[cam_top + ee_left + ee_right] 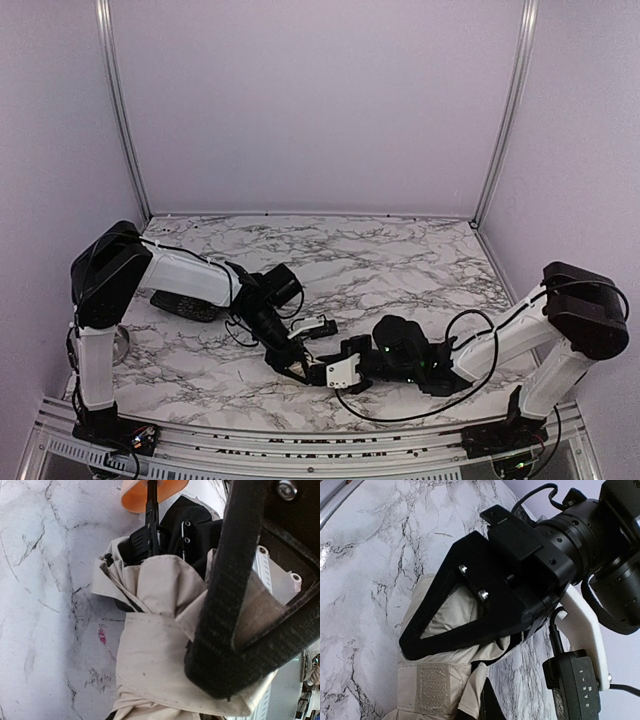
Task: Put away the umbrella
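Observation:
The umbrella (155, 650) lies folded on the marble, a cream-beige bundle with black lining showing. Its orange-tan handle (135, 492) and thin black shaft (151, 510) point away in the left wrist view. My left gripper (296, 358) is shut on the bundle. One of its triangular fingers (435, 625) lies across the fabric (455, 612); the other is hidden behind it. My right gripper (335, 372) is shut, and its wrist view shows one of the left gripper's fingers across the fabric. A beige strap with a hook-and-loop patch (434, 687) sits just below. Whether the right jaws pinch it does not show.
A flat black object (185, 305) lies under the left arm near the left wall. A round metal piece (125, 345) stands beside the left arm's base. The marble table (400, 260) is closed in by walls at the back and sides. A small pink mark (102, 636) is on the marble.

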You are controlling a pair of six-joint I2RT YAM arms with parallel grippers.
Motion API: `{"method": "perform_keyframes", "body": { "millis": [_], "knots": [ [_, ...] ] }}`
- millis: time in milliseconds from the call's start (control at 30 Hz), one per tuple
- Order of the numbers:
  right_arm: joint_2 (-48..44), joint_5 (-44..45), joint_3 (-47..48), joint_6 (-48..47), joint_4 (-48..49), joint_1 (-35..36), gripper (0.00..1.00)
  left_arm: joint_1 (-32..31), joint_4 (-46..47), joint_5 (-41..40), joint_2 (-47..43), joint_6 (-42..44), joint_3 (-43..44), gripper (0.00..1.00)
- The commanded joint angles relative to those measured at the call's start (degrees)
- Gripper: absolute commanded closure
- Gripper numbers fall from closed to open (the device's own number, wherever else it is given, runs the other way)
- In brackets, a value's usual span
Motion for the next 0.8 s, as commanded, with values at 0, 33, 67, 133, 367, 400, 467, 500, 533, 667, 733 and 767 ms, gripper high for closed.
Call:
{"method": "perform_keyframes", "body": {
  "millis": [0,33,67,133,367,400,467,500,533,667,733,767],
  "knots": [
    [-0.08,-18.24,1.11,5.9,15.87,4.8,1.0,5.02,8.75,-16.01,3.52,-3.58,2.02,1.0],
    [-0.02,-18.7,1.21,6.12,15.5,4.8,1.0,5.02,9.31,-16.46,3.48,-3.15,1.55,1.0],
    [0.11,-18.96,0.86,6.2,15.29,4.8,1.0,5.09,9.8,-16.94,3.45,-2.61,1.1,1.0],
    [0.52,-19.03,-0.75,5.87,16.09,4.82,0.98,5.46,9.91,-16.77,3.8,-1.38,0.81,1.0],
    [5.31,-15.86,-3.63,5.9,18.32,4.76,0.95,6.07,7.76,-14.14,4.18,3.11,0.03,1.0],
    [6.14,-15.13,-3.87,5.61,18.58,4.8,0.95,5.63,7.72,-13.22,3.62,4.4,-0.74,1.0],
    [8.17,-12.46,-3.92,4.81,18.29,4.44,0.94,4.15,6.35,-12.53,3.05,7.52,-2.03,1.0],
    [9.21,-10.0,-4.16,4.41,18.66,4.14,0.95,3.33,5.18,-12.53,3.17,8.92,-2.2,1.0],
    [9.79,-7.48,-4.57,4.24,19.8,3.59,0.95,2.81,3.83,-12.4,3.41,10.03,-2.22,1.0],
    [6.49,-6.12,-6.79,4.22,20.39,1.01,0.95,2.19,1.17,-13.75,4.4,10.99,-2.38,1.0],
    [3.57,-7.09,-6.93,4.38,17.78,0.89,0.94,2.12,1.22,-15.84,4.33,10.65,-2.26,1.0],
    [1.94,-7.94,-7.23,5.22,17.34,0.85,0.93,2.13,1.25,-16.82,4.32,10.39,-2.05,1.0]
  ]
}}
